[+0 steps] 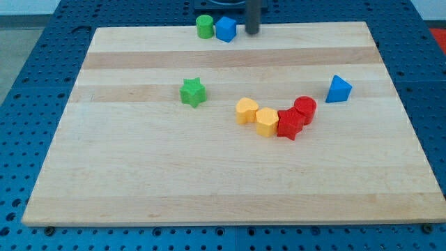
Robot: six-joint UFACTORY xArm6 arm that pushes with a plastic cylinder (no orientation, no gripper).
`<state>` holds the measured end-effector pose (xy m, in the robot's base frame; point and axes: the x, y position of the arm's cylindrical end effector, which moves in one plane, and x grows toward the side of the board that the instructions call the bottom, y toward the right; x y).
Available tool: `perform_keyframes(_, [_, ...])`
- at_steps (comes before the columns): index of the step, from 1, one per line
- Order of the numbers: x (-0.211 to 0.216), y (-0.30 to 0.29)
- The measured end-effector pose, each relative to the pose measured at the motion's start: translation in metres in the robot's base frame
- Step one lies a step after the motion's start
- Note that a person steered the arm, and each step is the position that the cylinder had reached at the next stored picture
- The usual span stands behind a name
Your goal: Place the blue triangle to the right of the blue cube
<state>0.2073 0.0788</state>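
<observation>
- My tip (252, 32) sat at the board's top edge, just right of the blue cube (226, 29), touching no block; there are no jaws, it's a bare rod.
- The blue triangle (339, 89) lay well apart, toward the view's right and lower.
- A green cylinder (204, 26) stood just left of the cube.
- The push probably had to start from the triangle's far right side.

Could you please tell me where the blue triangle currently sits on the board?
The blue triangle sits alone toward the view's right edge, just up-right of the red cylinder.
</observation>
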Motion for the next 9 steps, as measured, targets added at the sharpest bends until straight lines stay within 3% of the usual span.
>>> perform_keyframes(2, [0.025,0.207])
perform_keyframes(3, [0.110,0.235])
perform_keyframes(4, [0.178,0.232])
perform_keyframes(7, [0.177,0.145])
perform_keyframes(9, [0.193,0.143])
